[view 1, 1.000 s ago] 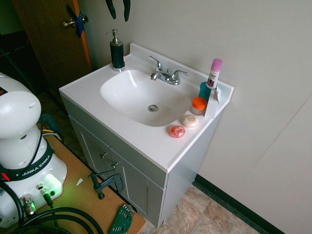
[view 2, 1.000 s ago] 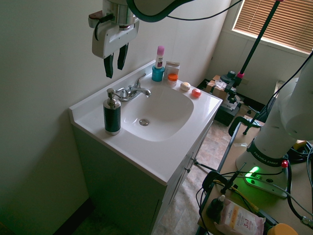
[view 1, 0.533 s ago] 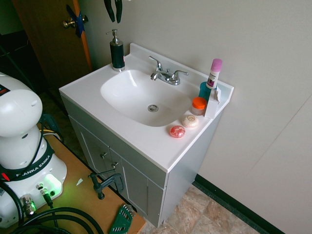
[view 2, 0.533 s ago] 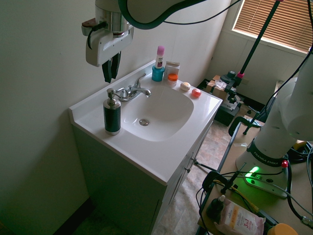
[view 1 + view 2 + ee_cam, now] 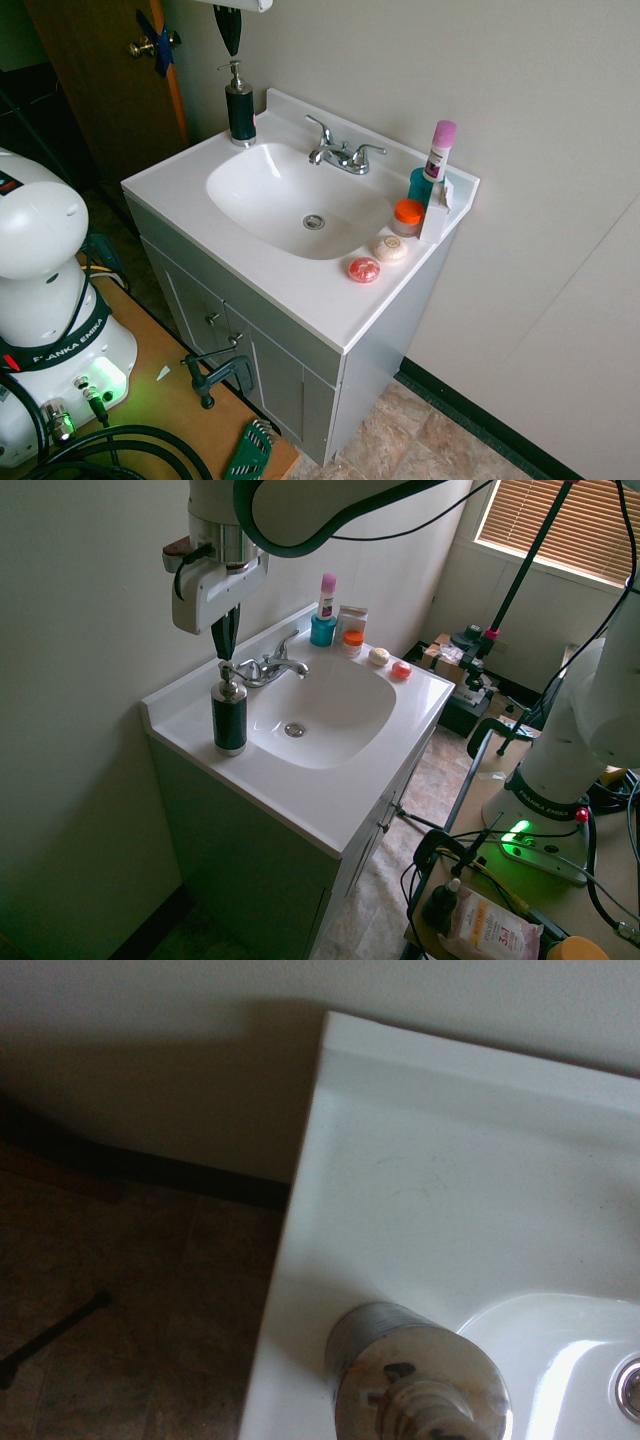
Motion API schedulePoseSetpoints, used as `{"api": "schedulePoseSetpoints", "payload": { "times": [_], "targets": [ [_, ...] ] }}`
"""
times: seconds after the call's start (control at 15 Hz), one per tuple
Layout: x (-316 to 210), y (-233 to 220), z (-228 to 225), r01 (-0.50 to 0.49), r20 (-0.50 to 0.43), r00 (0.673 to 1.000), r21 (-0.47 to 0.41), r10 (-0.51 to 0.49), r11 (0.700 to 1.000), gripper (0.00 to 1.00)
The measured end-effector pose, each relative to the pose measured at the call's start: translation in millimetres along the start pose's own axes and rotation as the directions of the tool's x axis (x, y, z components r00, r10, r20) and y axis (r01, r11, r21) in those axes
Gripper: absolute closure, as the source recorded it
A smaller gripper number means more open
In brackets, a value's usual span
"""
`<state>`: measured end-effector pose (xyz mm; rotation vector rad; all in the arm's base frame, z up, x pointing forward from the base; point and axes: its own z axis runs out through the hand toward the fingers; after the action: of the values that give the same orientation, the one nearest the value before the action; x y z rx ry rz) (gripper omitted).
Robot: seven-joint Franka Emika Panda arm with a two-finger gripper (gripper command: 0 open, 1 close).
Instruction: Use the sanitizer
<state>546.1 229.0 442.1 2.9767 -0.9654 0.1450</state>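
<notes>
The sanitizer (image 5: 240,108) is a dark pump bottle with a silver-grey pump head, standing upright on the back left corner of the white vanity top (image 5: 300,290). In the second exterior view the sanitizer (image 5: 229,715) stands at the near left corner of the sink. My gripper (image 5: 226,648) hangs straight above its pump head, fingers shut together with nothing between them, a small gap above the pump. In the first exterior view the gripper (image 5: 231,45) points down just over the pump. The wrist view looks down on the sanitizer's (image 5: 420,1370) top.
A chrome faucet (image 5: 340,155) stands behind the basin (image 5: 300,200). At the right back corner are a white tube with a pink cap (image 5: 438,150), a teal cup, an orange-lidded jar (image 5: 407,215) and two round soaps (image 5: 375,260). The wall runs close behind the bottle.
The gripper's fingers have closed from wide open to shut. The gripper has moved lower, from above the bottle to closer over its pump head.
</notes>
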Motion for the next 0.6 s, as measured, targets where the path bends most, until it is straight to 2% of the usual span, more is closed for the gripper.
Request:
{"api": "schedulePoseSetpoints", "payload": {
  "times": [0.6],
  "targets": [
    [0, 3, 15, -0.016, 0.009, 1.000, -0.007, 0.017, 1.000, 1.00]
  ]
}}
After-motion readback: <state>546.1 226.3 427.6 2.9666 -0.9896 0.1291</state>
